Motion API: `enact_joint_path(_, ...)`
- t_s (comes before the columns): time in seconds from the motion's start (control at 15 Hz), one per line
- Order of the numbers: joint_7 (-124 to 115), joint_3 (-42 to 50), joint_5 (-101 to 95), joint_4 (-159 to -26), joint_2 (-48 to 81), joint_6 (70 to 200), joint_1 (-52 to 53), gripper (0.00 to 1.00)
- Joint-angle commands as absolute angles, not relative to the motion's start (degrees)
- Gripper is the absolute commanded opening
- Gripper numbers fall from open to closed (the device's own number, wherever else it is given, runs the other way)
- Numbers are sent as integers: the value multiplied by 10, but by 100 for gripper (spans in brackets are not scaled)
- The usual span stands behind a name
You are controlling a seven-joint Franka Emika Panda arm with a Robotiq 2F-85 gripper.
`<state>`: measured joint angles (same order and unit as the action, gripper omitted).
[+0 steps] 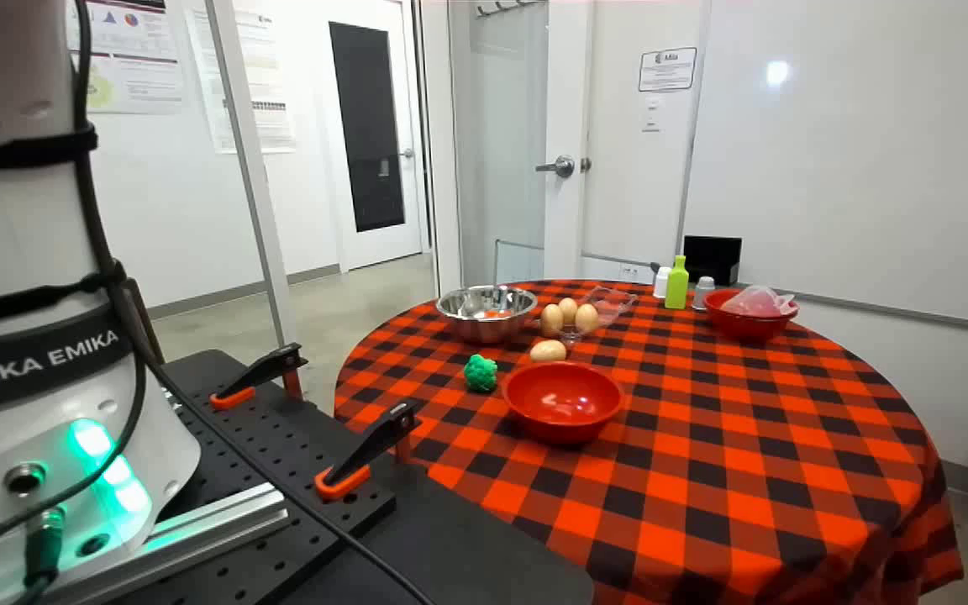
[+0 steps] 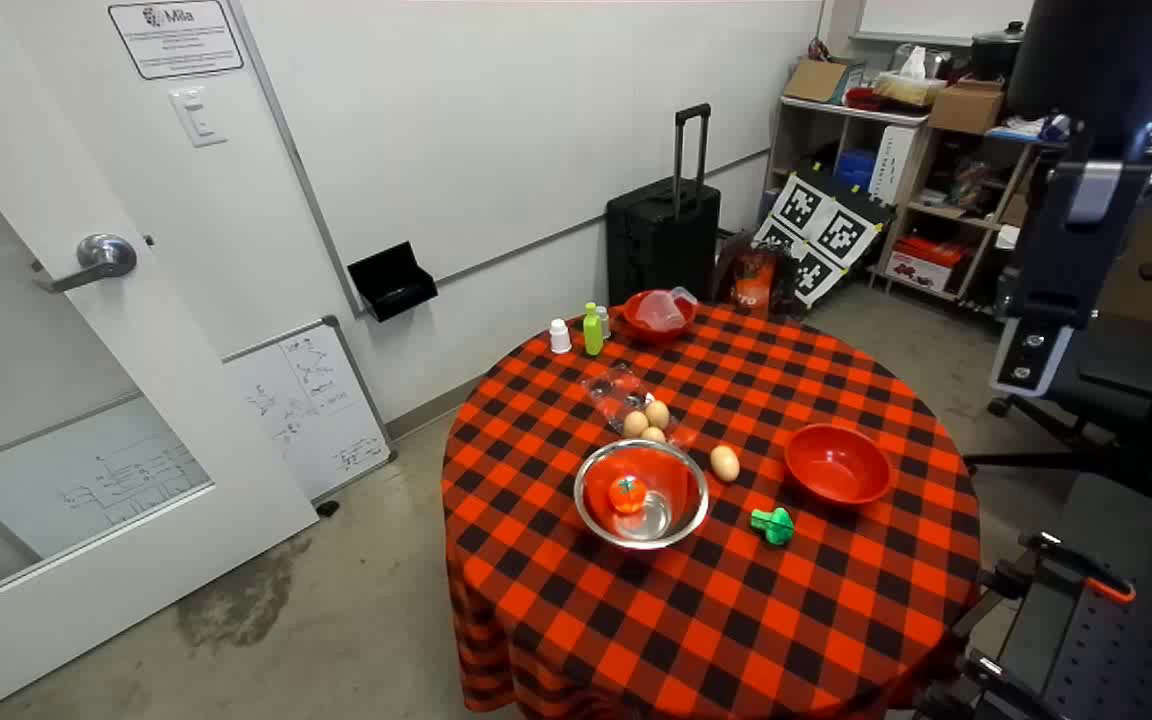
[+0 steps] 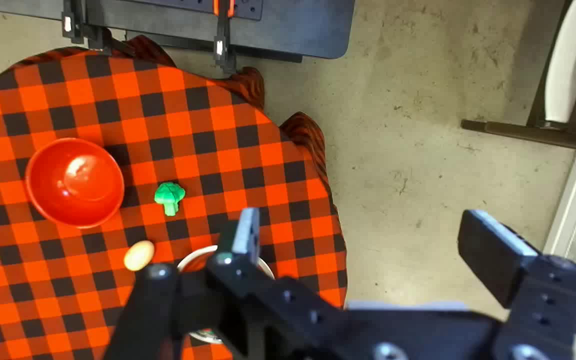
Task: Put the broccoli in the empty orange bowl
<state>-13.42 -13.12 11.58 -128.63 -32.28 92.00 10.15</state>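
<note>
The broccoli, a bright green lumpy toy, lies on the checkered tablecloth beside the empty orange bowl. In an exterior view the broccoli lies on its side, apart from the bowl. In the wrist view the broccoli is left of centre and the bowl is farther left. My gripper is wide open with nothing between its fingers. It is high up, over the table's edge and the floor in the wrist view. One finger shows in an exterior view, well above the table.
A silver metal bowl holding a toy tomato stands near the broccoli. A loose egg and several more lie nearby. A red bowl with clear plastic, a yellow-green bottle and clamps also show.
</note>
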Motion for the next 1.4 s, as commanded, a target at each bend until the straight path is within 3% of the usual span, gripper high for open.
enact_joint_path(0.0,-133,-133,117,-1284,-323,918,99,100)
enact_joint_path(0.67,-124,-90,108,-1289,-332,929,60,100)
enact_joint_path(1.33,-61,-50,96,-1352,-274,1066,31,100)
